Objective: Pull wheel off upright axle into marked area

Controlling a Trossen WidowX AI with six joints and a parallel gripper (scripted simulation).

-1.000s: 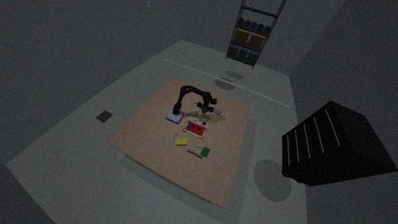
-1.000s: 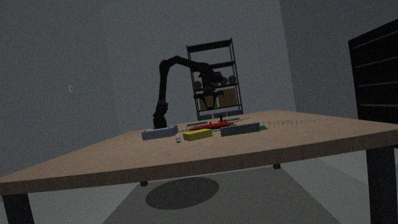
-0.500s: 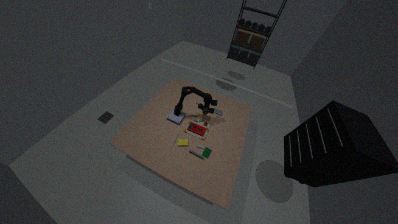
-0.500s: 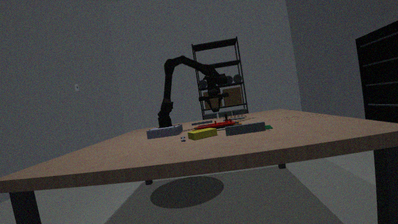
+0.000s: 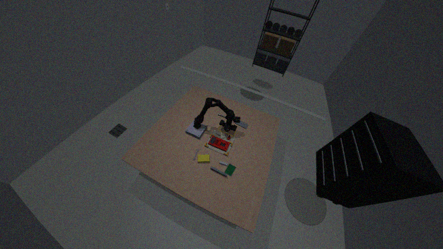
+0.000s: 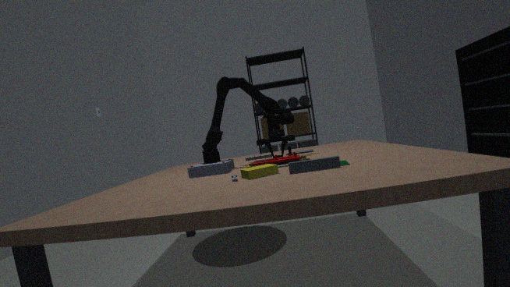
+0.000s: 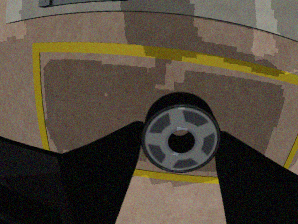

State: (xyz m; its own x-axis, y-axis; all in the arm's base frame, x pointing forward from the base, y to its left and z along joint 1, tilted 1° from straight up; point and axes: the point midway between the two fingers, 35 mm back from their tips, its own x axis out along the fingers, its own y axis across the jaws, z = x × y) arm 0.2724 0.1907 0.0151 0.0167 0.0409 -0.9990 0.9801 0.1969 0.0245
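The wheel [image 7: 181,120], black with a grey spoked face and a central hole, sits between the fingers in the wrist view. My gripper [image 5: 226,130] [image 6: 277,156] [image 7: 180,134] is shut on it, one finger on each side. The marked area, a yellow outline [image 7: 90,48], surrounds the wheel in the wrist view, with its near line just below the wheel. The fingertips are low near the table; whether the wheel touches the table cannot be told. The upright axle [image 6: 289,150] [image 5: 229,137] stands apart from the gripper, with no wheel visible on it.
A red board [image 5: 219,143] [image 6: 273,160] lies close to the gripper. A yellow block [image 5: 203,158] [image 6: 260,171], a grey bar [image 5: 219,171] [image 6: 314,165] and a green piece [image 5: 230,169] [image 6: 345,163] lie beyond it. A grey slab [image 5: 242,125] lies behind the gripper.
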